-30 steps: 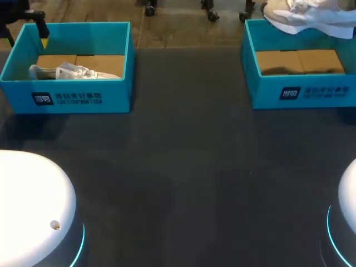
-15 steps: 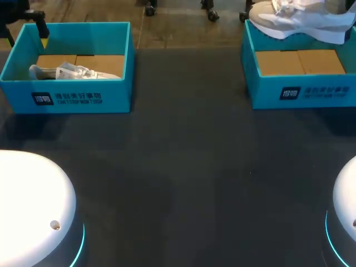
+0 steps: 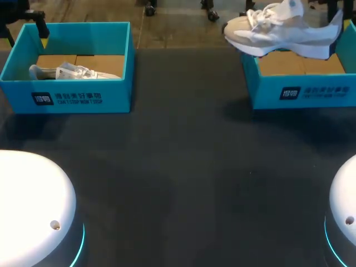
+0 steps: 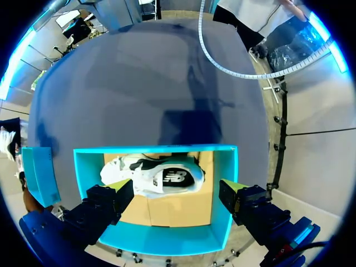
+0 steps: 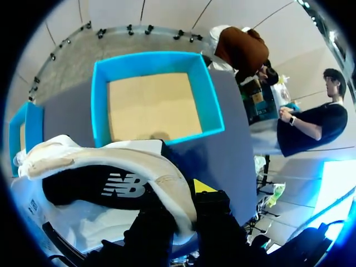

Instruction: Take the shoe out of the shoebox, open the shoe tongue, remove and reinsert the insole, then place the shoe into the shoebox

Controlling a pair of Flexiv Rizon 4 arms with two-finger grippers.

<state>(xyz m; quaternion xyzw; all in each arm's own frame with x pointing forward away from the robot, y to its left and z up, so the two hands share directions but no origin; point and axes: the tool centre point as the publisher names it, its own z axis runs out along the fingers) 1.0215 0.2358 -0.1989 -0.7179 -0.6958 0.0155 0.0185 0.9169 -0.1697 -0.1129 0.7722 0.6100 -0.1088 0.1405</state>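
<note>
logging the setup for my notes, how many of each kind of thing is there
Shoes: 2, the left shoe lying in its box and the raised shoe held in the air
Shoeboxes: 2, the left shoebox and the right shoebox
Total: 4

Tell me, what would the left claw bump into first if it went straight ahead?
Most likely the white shoe lying in the blue shoebox, right ahead of the open left claw. Depth is unclear; it could touch the cardboard floor beside it.
</note>
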